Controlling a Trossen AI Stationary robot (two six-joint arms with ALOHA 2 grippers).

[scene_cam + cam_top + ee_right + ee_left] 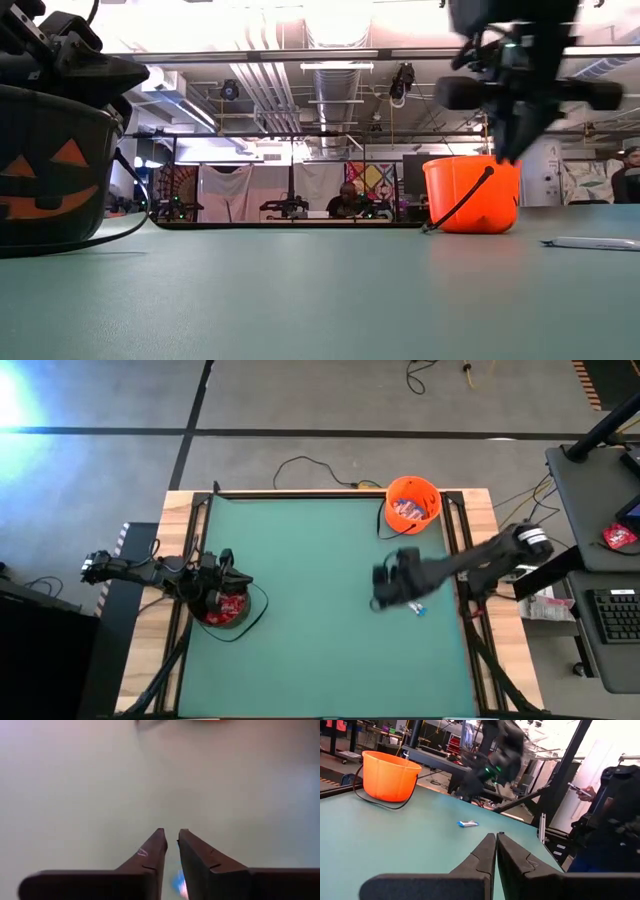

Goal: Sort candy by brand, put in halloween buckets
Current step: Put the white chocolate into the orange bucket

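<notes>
1. Low view, nearest first: the black bucket (45, 165) with its orange pumpkin face stands close at the table's left side, and the left gripper (222, 572) sits right at its rim. From above, red packets (230, 606) show inside it. The left wrist view shows this gripper's fingers (482, 857) pressed together with nothing between them.

2. Mid-table, one white-and-blue bar (419, 609) lies flat on the green mat (310, 610), toward the right side. It is the only candy I can see outside a bucket, so I judge the sort nearly finished, with this bar the last piece to go.

3. The right gripper (385, 588) hovers over the mat just beside that bar. Its own wrist view shows the fingers (152, 852) a narrow gap apart and holding nothing; a bluish blur near their base may be the bar.

4. Farther back, the orange bucket (412, 502) stands at the far right corner, already holding blue-and-white wrappers. The bar would belong there.

5. Room to move: the mat between the bar and the orange bucket is open, and the two arms are well apart. The orange bucket is near the table's raised frame (455, 530), so a drop there should come from above. The bucket's loose dark handle (385, 802) trails on the mat and could snag.

6. Beyond the table, a person (612, 810) stands off to the side.
</notes>
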